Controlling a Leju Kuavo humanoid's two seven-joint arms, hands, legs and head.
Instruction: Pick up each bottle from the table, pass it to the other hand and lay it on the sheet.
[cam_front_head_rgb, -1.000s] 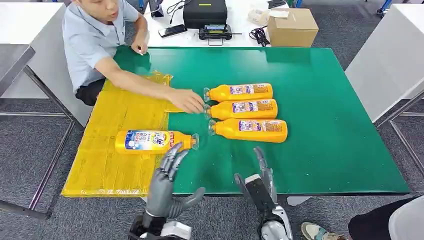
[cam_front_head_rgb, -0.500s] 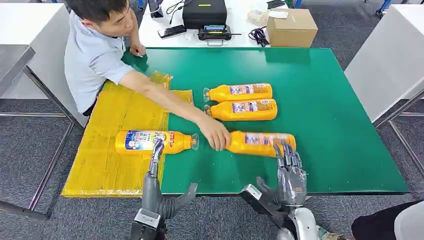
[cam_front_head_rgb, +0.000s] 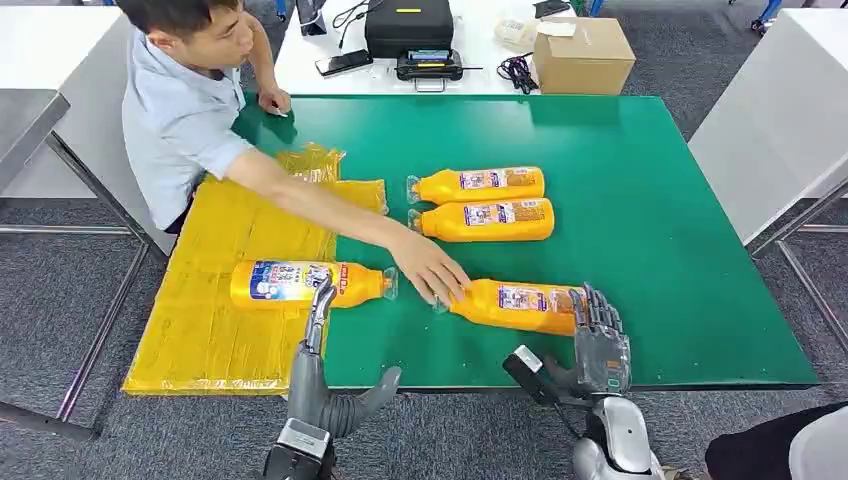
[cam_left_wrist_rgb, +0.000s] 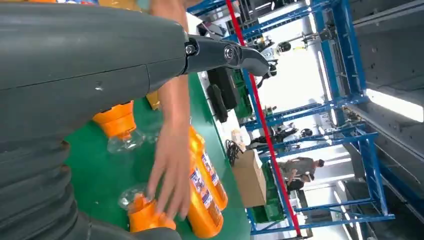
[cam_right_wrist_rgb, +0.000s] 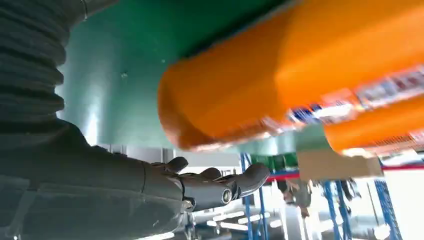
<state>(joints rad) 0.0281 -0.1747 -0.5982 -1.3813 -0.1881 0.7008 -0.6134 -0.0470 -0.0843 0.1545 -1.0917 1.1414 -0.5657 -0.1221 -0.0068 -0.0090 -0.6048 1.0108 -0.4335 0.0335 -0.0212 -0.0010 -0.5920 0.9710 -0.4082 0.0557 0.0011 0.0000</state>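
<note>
Reaching in from the near edge of the table (cam_front_head_rgb: 650, 200), our right hand (cam_front_head_rgb: 598, 340) stands at the base end of the nearest bottle (cam_front_head_rgb: 515, 305), fingers (cam_front_head_rgb: 600, 310) apart and holding nothing; a person's hand (cam_front_head_rgb: 432, 272) rests on that bottle's neck; two more bottles (cam_front_head_rgb: 480, 202) lie side by side beyond it on the green; one bottle on the sheet (cam_front_head_rgb: 300, 283) lies on the yellow sheet (cam_front_head_rgb: 220, 270); our left hand (cam_front_head_rgb: 315, 370) hovers beside it, fingers spread, empty.
</note>
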